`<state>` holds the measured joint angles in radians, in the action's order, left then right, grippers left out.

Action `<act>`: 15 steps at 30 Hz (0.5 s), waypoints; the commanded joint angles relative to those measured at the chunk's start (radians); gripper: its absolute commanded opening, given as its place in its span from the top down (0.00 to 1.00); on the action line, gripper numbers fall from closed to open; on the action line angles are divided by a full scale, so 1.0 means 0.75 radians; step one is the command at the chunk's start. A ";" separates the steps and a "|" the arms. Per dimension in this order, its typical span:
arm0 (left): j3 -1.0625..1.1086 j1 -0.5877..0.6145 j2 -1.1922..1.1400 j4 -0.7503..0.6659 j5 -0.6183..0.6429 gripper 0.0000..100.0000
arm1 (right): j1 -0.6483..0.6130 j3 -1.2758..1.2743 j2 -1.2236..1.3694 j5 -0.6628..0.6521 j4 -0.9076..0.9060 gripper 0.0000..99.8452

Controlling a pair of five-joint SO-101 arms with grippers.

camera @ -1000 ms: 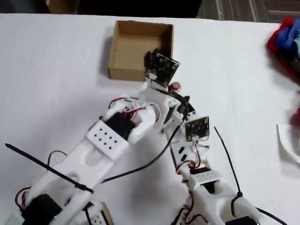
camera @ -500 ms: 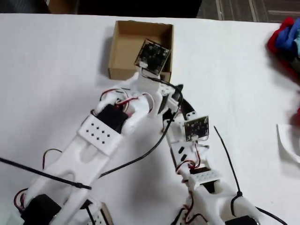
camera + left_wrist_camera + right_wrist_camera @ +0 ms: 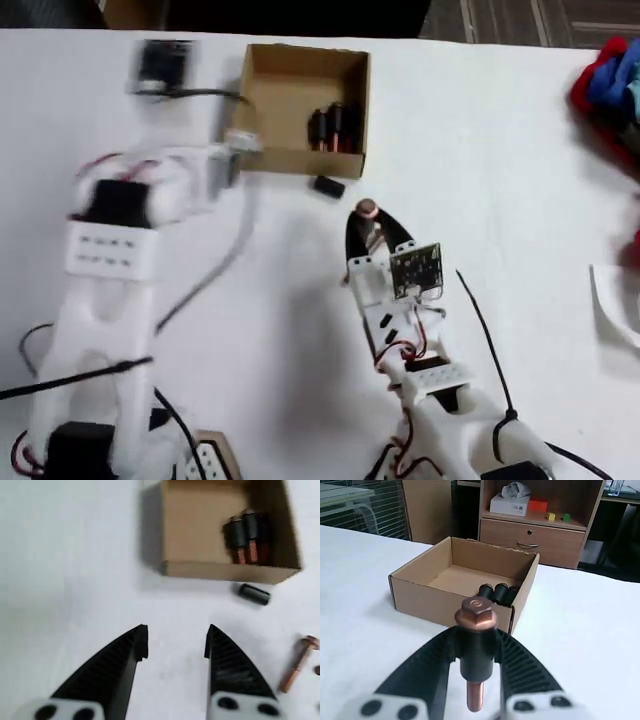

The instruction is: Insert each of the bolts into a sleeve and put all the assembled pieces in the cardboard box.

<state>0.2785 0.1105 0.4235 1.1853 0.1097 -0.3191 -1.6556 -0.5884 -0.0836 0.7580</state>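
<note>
High view: a loose sleeve (image 3: 328, 186) is seen just outside the cardboard box (image 3: 300, 160), toward the right gripper (image 3: 372, 230). Left wrist view: the left gripper (image 3: 176, 630) is held agape near the box. Right wrist view: a sleeved bolt (image 3: 476, 650) is clamped in the right jaws, assembled pieces (image 3: 500, 594) boxed beyond.

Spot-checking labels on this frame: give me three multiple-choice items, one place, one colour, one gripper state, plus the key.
1. Where is the loose sleeve relative to the cardboard box?
A) inside it
B) on top of its wall
C) on the table beside it

2. What colour is the head of the sleeved bolt in the right gripper?
A) copper
B) green
C) white

3. The left gripper is:
A) shut on a sleeve
B) open and empty
C) shut on the box wall

Key:
1 C, the sleeve lies on the table just outside the box wall.
2 A, the hex head is copper in the right wrist view.
3 B, its fingers stand apart with nothing between them.
</note>
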 commanded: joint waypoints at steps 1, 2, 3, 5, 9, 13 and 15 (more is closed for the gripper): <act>0.056 0.121 0.057 -0.020 -0.096 0.81 | -0.005 0.055 -0.058 0.000 -0.011 0.98; 0.079 0.125 0.061 -0.043 -0.131 0.83 | -0.011 0.072 -0.048 0.000 -0.030 0.98; 0.095 0.127 0.061 -0.057 -0.166 0.87 | -0.015 0.094 -0.048 0.000 -0.083 0.98; 0.118 0.127 0.061 -0.076 -0.221 0.97 | -0.042 0.182 -0.048 0.000 -0.267 0.98; 0.163 0.127 0.055 -0.108 -0.235 0.97 | -0.075 0.464 -0.060 0.000 -0.772 0.98; 0.275 0.127 0.055 -0.291 -0.235 0.97 | -0.077 0.874 -0.048 0.000 -1.239 0.98; 0.359 0.127 0.055 -0.409 -0.241 0.97 | -0.079 1.074 -0.052 0.000 -1.452 0.98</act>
<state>0.5010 0.2010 0.4235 0.9950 -0.0591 -0.3636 -1.1231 -0.5884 -0.0836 -0.0936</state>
